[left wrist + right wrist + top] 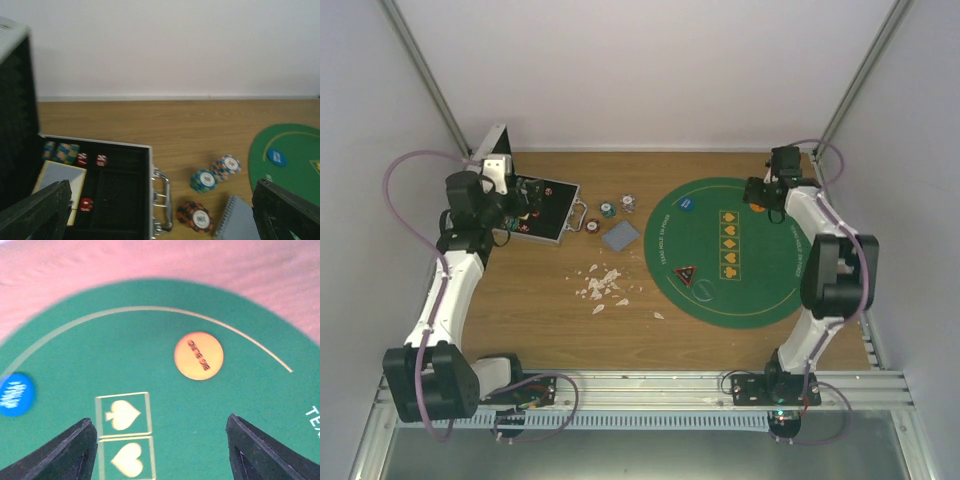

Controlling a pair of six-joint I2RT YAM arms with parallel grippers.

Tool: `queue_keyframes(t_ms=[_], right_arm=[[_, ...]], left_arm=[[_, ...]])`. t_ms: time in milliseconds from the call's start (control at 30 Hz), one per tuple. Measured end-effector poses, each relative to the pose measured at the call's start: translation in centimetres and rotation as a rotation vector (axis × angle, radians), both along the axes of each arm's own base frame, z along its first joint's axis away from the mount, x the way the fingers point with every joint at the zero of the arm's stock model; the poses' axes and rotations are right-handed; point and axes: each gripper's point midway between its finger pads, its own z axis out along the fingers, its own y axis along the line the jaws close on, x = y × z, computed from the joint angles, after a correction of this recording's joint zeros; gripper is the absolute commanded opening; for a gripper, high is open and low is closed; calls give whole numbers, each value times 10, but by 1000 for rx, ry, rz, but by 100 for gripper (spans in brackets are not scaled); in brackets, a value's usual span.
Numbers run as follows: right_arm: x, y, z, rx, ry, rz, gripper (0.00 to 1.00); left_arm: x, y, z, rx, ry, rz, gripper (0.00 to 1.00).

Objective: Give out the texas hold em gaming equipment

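A round green felt mat lies on the right of the table. On it rest an orange button, a blue button and a red-black triangular token. My right gripper hovers open over the mat's far side, just short of the orange button, with nothing between its fingers. Three chip stacks and a grey-blue card deck sit on the wood left of the mat. My left gripper is wide open and empty above the open case.
The black-lined case holds chips, red dice and a card deck; its lid stands up at the left. White crumbled scraps are strewn on the wood in front of the card deck. White walls close in on three sides.
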Motion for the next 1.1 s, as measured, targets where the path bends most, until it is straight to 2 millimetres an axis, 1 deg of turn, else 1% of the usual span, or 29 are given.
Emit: queue_keyframes(t_ms=[33, 67, 100, 133, 167, 200, 233, 267, 300, 367, 400, 433, 533, 600, 667, 767, 900, 1000, 1100], right_arm=[[-2, 4, 22, 4, -46, 14, 74], [-5, 8, 37, 10, -75, 29, 75], [-7, 15, 56, 10, -117, 49, 76], [-11, 24, 73, 11, -153, 73, 78], [-15, 37, 91, 8, -193, 109, 80], [-20, 48, 113, 5, -242, 141, 81], [-25, 72, 121, 10, -260, 197, 82], [-30, 89, 130, 10, -284, 243, 82], [-36, 111, 140, 12, -310, 302, 83], [-46, 150, 148, 17, -345, 415, 82], [-51, 168, 148, 19, -353, 466, 81], [-54, 180, 145, 17, -352, 502, 80], [-62, 221, 131, 25, -338, 622, 80], [-64, 242, 117, 33, -325, 690, 80], [-62, 258, 100, 29, -297, 742, 80], [-49, 279, 72, 12, -253, 802, 81], [-31, 300, 42, -5, -213, 853, 82], [-22, 309, 24, -12, -191, 869, 83], [-11, 317, 13, -23, -185, 886, 84]], left_arm=[[1, -6, -4, -1, 11, -15, 99], [2, -12, -8, -1, 24, -32, 99], [3, -21, -12, -1, 37, -53, 99], [3, -28, -15, -2, 49, -72, 99], [3, -39, -19, -2, 62, -102, 99], [3, -47, -21, -3, 69, -123, 99], [2, -55, -22, -5, 74, -146, 99], [1, -61, -24, -8, 78, -166, 99], [-1, -67, -24, -12, 82, -187, 99], [-2, -70, -24, -15, 85, -197, 99], [-1, -70, -24, -14, 84, -194, 99], [-1, -69, -24, -13, 84, -190, 99], [-1, -65, -24, -4, 90, -166, 99], [0, -63, -23, 1, 89, -155, 99], [0, -61, -20, 5, 83, -145, 99], [0, -59, -16, 5, 75, -139, 99], [0, -55, -16, 1, 75, -132, 99], [1, -51, -16, -1, 75, -122, 99], [1, -49, -16, -3, 76, -116, 99]])
